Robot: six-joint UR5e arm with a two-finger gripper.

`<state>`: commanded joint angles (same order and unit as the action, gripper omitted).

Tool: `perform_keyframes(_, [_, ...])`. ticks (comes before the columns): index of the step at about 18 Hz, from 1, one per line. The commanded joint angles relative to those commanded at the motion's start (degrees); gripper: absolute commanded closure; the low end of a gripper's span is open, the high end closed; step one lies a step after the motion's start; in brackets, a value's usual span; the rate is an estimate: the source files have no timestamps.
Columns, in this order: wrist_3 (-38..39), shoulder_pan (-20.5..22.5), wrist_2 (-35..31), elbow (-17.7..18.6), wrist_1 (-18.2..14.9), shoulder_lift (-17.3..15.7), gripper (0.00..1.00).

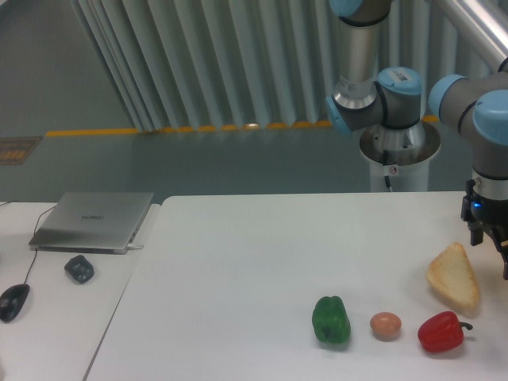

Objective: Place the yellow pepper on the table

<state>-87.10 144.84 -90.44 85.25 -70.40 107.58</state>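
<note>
No yellow pepper shows in the camera view; it is hidden or out of view. The large white table (238, 262) fills the lower part of the view. My gripper (490, 242) hangs at the far right edge, well above the table and, in the view, right beside the upper end of a piece of bread (454, 278). The frame edge partly cuts off its dark fingers (478, 234). It is open, but I cannot tell whether it holds anything.
A green pepper (331, 320), a brown egg (386, 325) and a red pepper (441, 332) lie in a row near the table's front right. A smaller desk on the left bears a closed laptop (94, 220), a mouse (14, 301) and a small dark object (78, 268).
</note>
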Motion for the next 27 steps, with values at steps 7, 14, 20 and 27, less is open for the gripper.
perform_keyframes(7, [0.1, 0.0, -0.4, 0.5, 0.0, 0.1, 0.00])
perform_keyframes(14, [-1.2, 2.3, -0.4, 1.2, 0.7, -0.1, 0.00])
perform_keyframes(20, [-14.7, 5.2, -0.5, 0.9, 1.3, 0.3, 0.00])
perform_keyframes(27, [-32.7, 8.2, -5.1, 0.9, 3.4, 1.8, 0.00])
